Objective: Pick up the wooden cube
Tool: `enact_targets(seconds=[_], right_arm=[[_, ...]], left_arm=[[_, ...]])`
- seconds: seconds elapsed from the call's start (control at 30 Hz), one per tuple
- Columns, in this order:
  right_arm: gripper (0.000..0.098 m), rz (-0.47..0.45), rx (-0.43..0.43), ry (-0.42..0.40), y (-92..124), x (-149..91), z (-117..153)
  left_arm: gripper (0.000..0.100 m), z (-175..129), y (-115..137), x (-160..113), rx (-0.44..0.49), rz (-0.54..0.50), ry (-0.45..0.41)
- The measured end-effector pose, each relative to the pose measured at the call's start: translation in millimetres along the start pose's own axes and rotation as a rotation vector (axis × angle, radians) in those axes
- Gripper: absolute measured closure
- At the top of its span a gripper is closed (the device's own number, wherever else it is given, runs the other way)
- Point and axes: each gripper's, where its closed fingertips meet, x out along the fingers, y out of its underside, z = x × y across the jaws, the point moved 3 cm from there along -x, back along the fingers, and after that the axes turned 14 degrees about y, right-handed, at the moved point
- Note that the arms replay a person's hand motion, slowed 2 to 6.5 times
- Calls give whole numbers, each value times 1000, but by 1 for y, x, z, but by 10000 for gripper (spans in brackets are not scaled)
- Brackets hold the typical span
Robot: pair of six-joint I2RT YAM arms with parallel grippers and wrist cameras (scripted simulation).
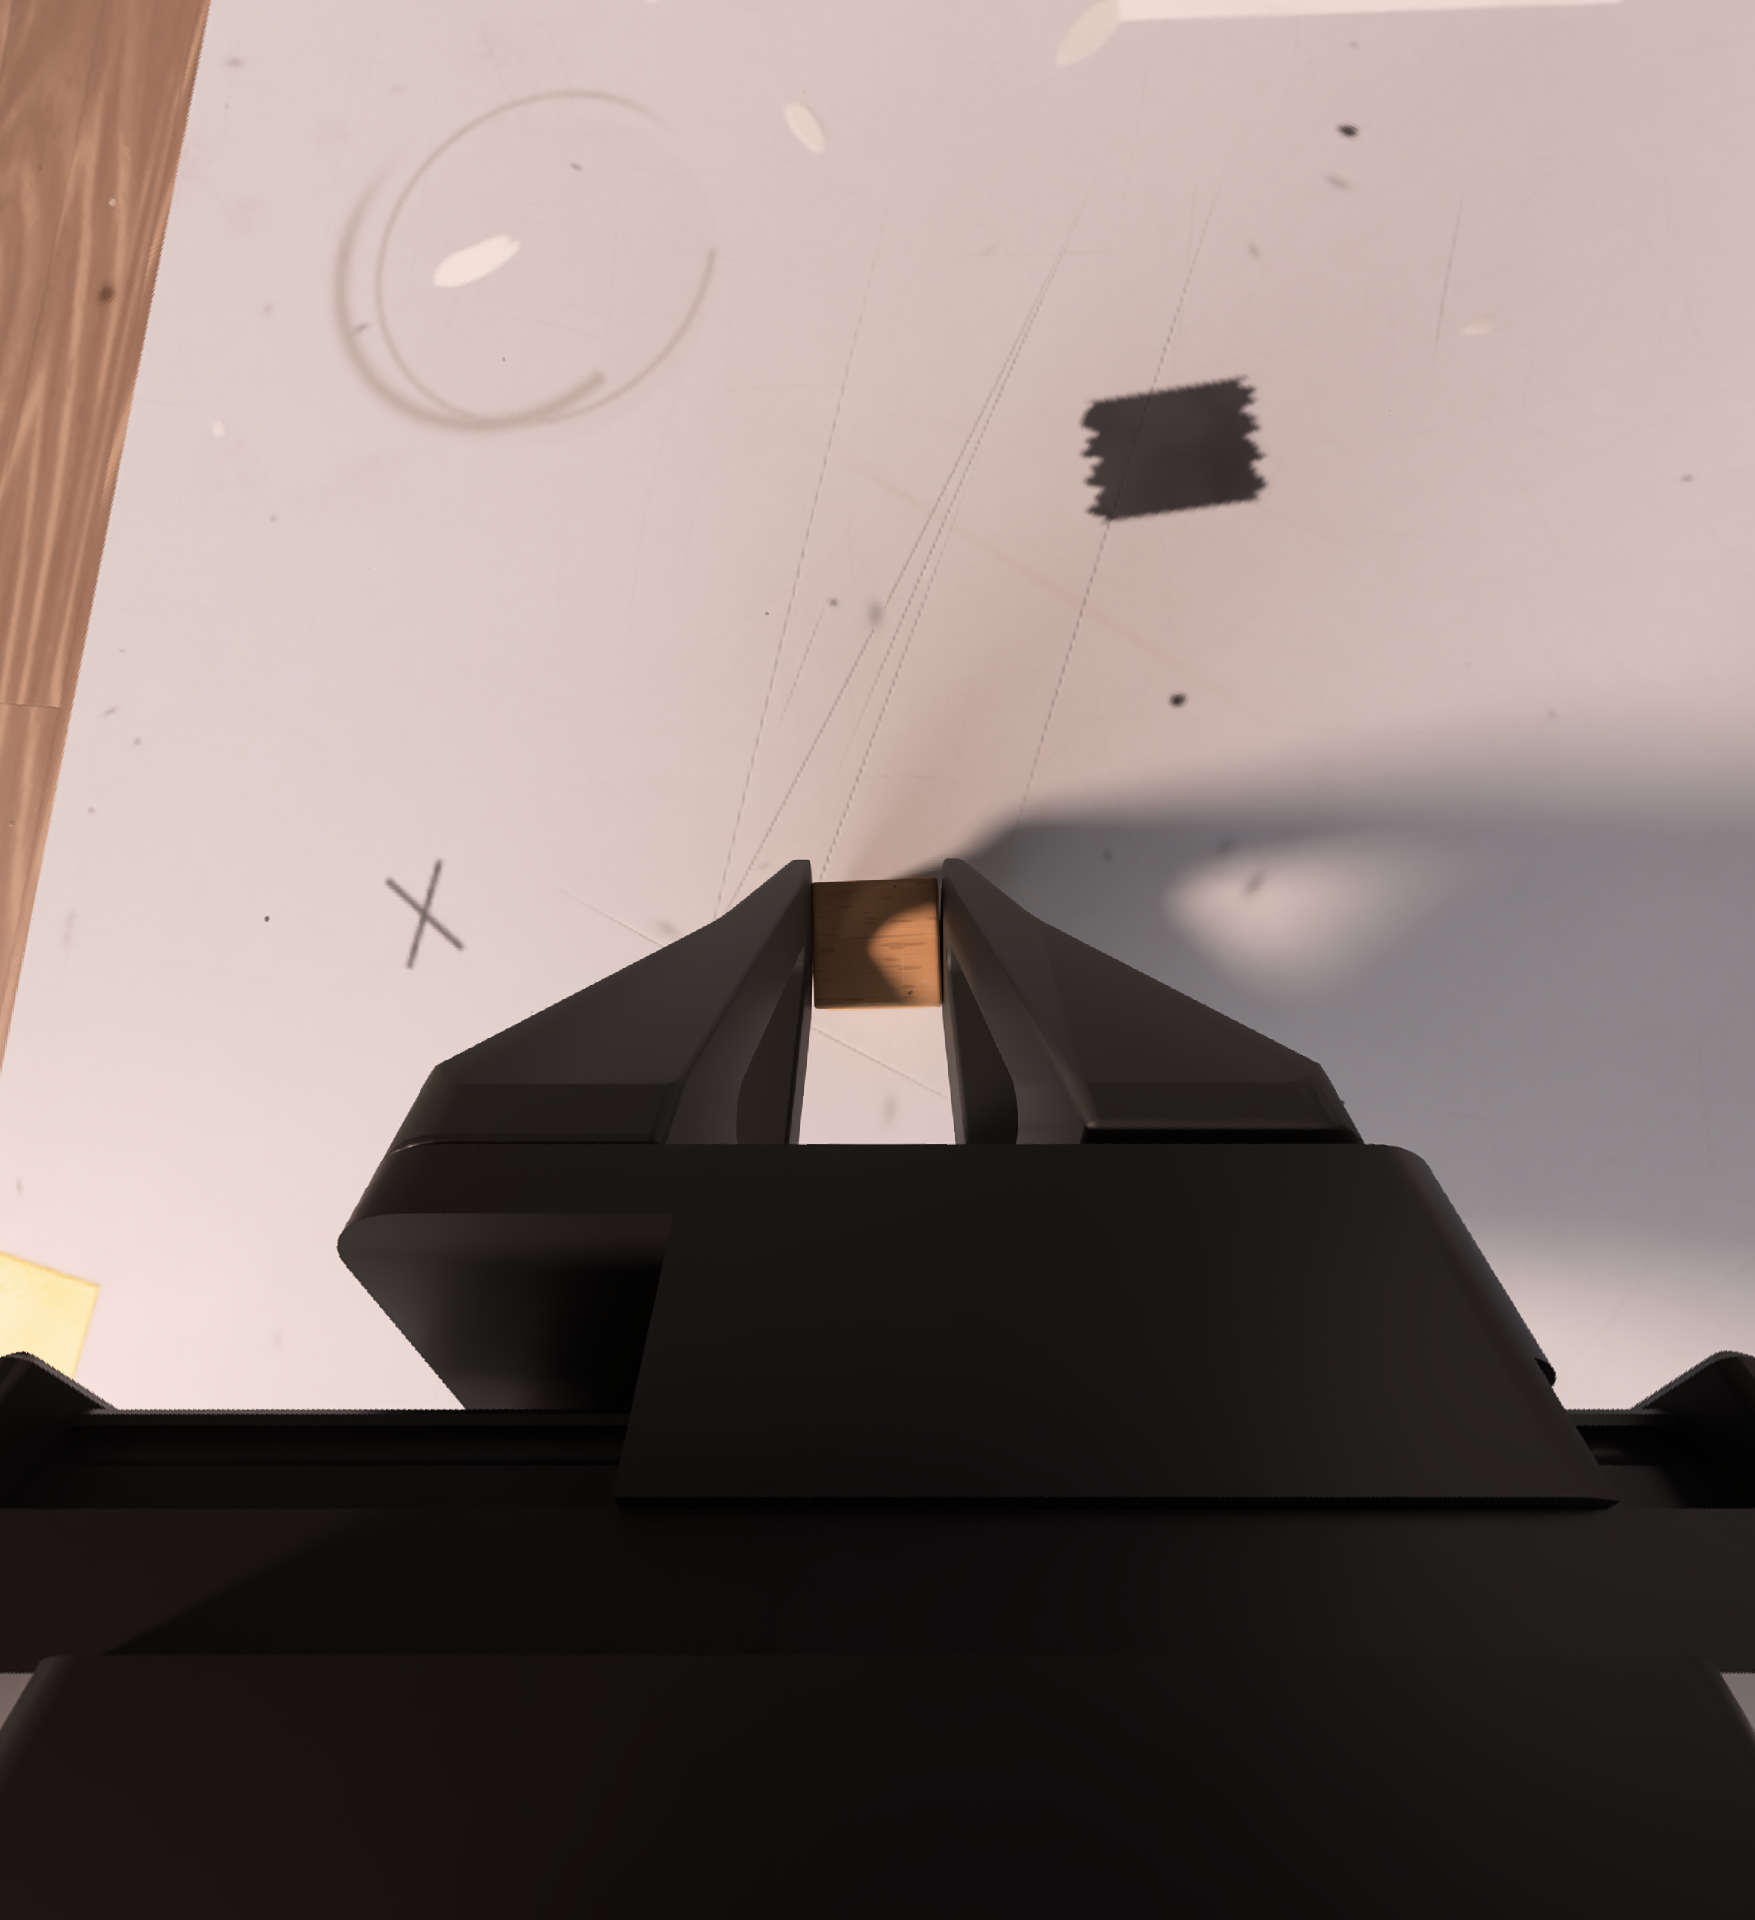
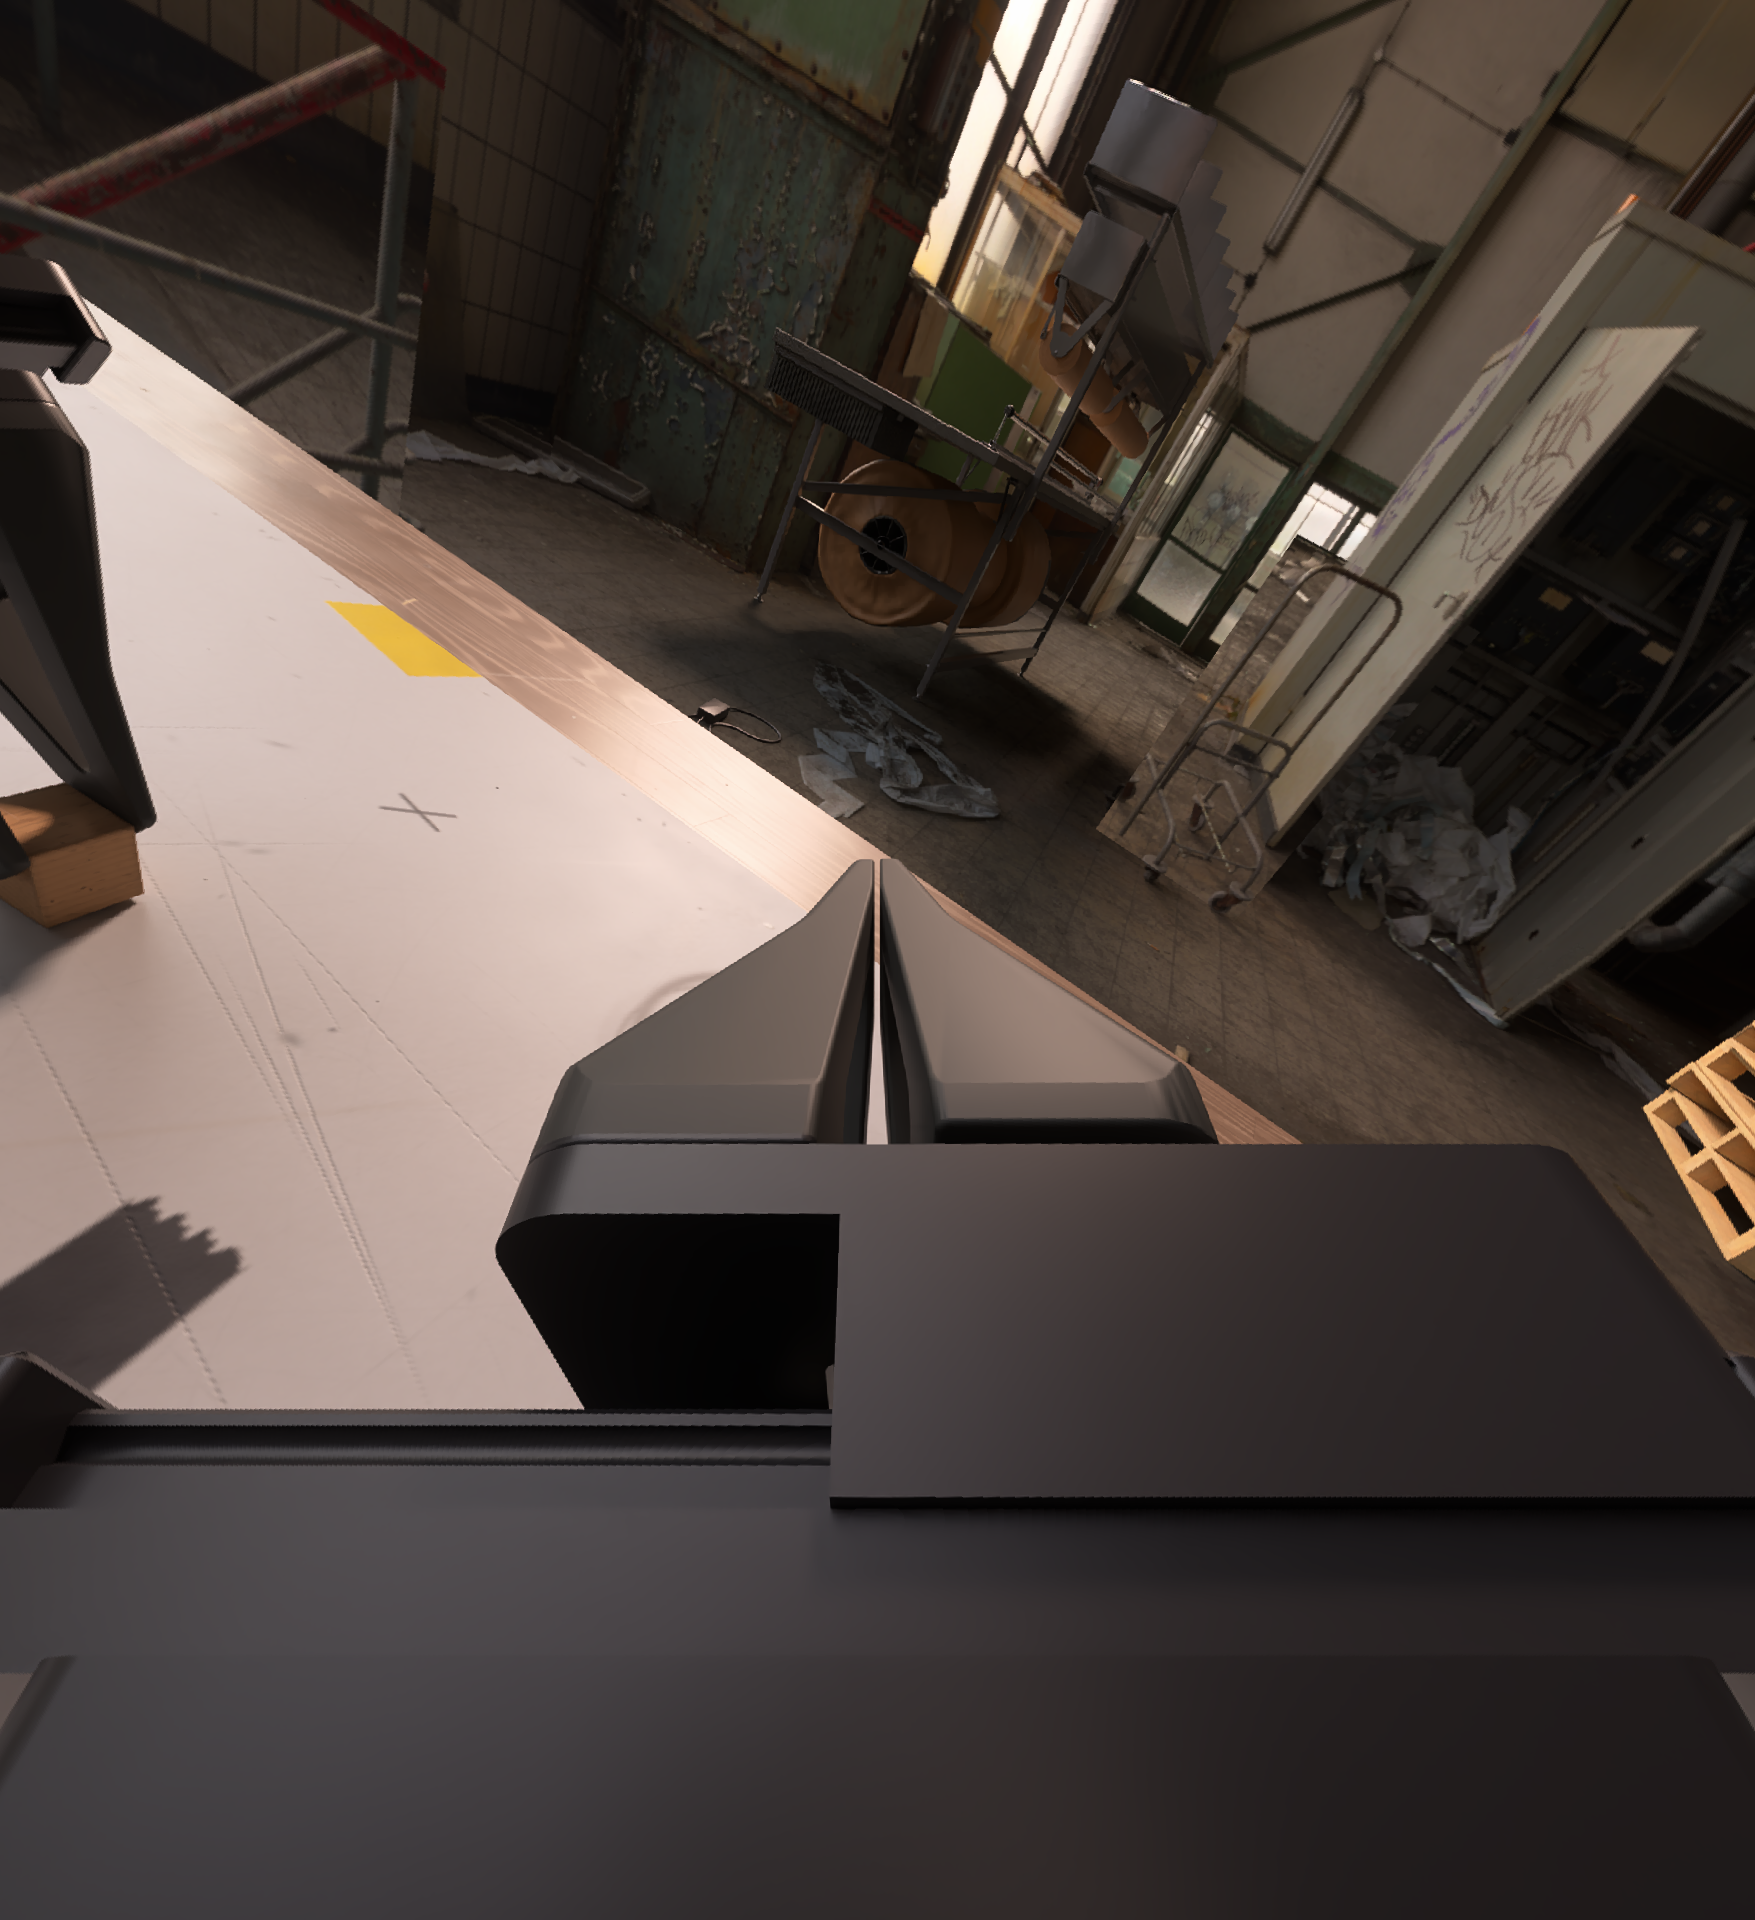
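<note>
wooden cube (image 1: 877,943) right between the two black fingertips of the left gripper (image 1: 877,940), one finger on each side, both touching it. pinched tight at the very tips. in the right wrist view, same wooden cube (image 2: 62,854) far off on the left, low on the white table (image 2: 437,935), with the left gripper (image 2: 52,831) standing over it and its fingers down on both sides. bottom of the cube looks to sit on the table or just above it; hard to tell which.

right gripper (image 2: 877,883) well apart from the cube, fingers pressed together with only a thin line between them, holding nothing. hangs near the wooden edge strip (image 2: 644,717) of the table.

on the table: a small pencil cross (image 1: 423,914) off to the left of the cube, a brown ring stain (image 1: 530,260) farther away, a dark jagged patch (image 1: 1172,449) ahead and to the right, a yellow patch (image 2: 400,639) by the edge.
</note>
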Motion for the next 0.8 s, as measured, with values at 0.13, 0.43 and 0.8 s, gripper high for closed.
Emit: enact_targets(seconds=[0.13,0.43,0.8], right_arm=[[970,0,0,0,0,0,0],[969,0,0,0,0,0,0],[969,0,-1,0,0,0,0]], left_arm=[[796,0,0,0,6,-3,-6],[796,0,-1,0,22,-15,-16],[796,0,-6,-1,48,-46,-28]])
